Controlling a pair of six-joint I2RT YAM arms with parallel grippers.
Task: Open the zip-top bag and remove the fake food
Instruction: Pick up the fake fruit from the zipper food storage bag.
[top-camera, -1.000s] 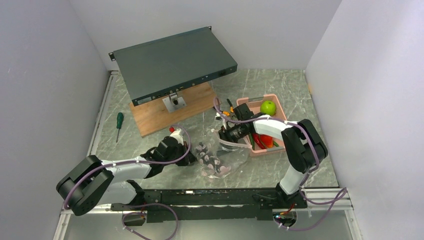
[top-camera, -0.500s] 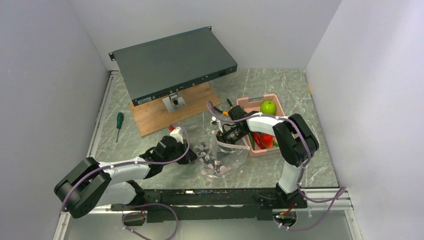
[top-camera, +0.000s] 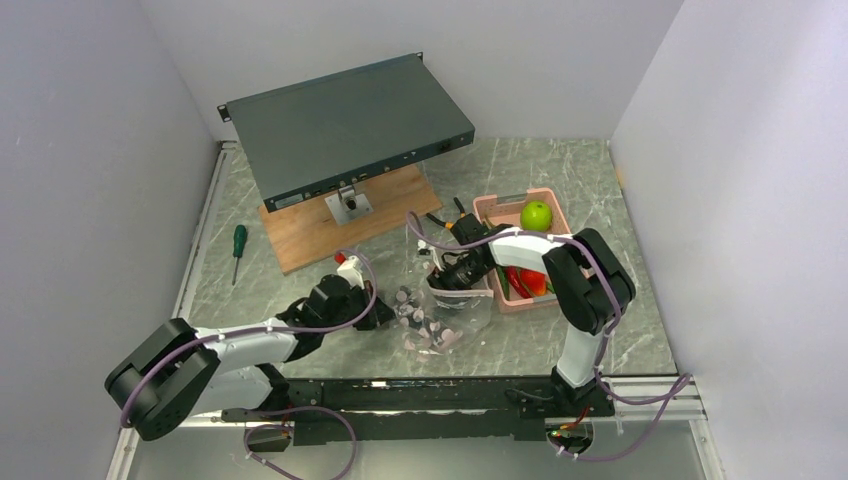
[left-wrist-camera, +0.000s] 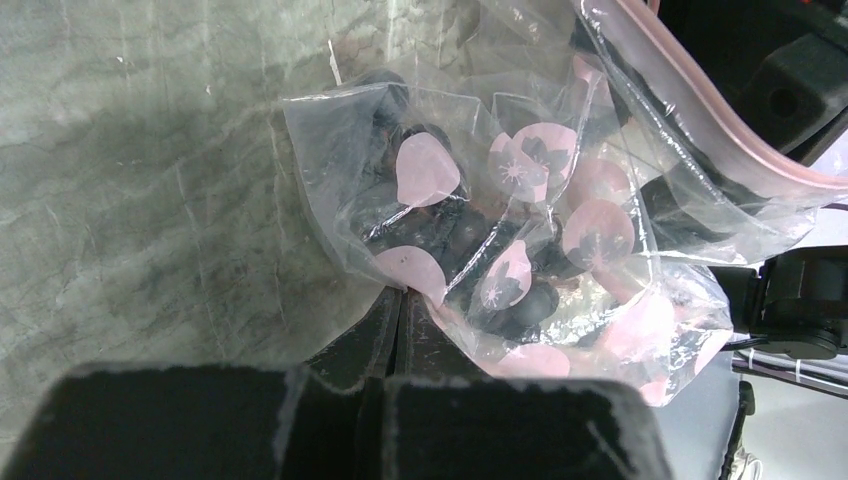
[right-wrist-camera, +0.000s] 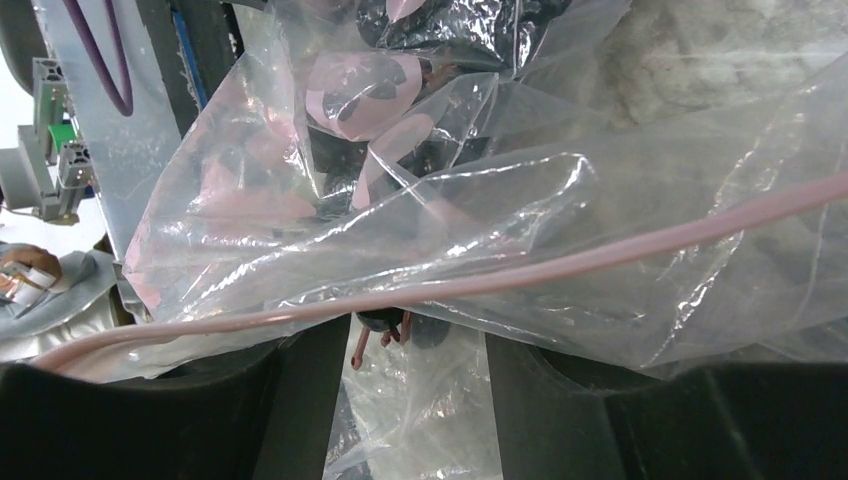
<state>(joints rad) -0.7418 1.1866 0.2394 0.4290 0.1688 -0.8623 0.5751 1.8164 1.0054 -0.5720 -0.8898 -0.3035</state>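
On the grey marbled counter, pin the clear floppy pink-dotted zip-top bag by its corner, left tool clamped there, and ease the right tool, fingers apart, past the pink zip rim toward dark purple plastic grapes.

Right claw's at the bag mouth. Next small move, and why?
Probably ease the right claw deeper and close on the grapes: its jaws are open at the zip rim, grapes lie further in, left claw pinches the zip-top bag.
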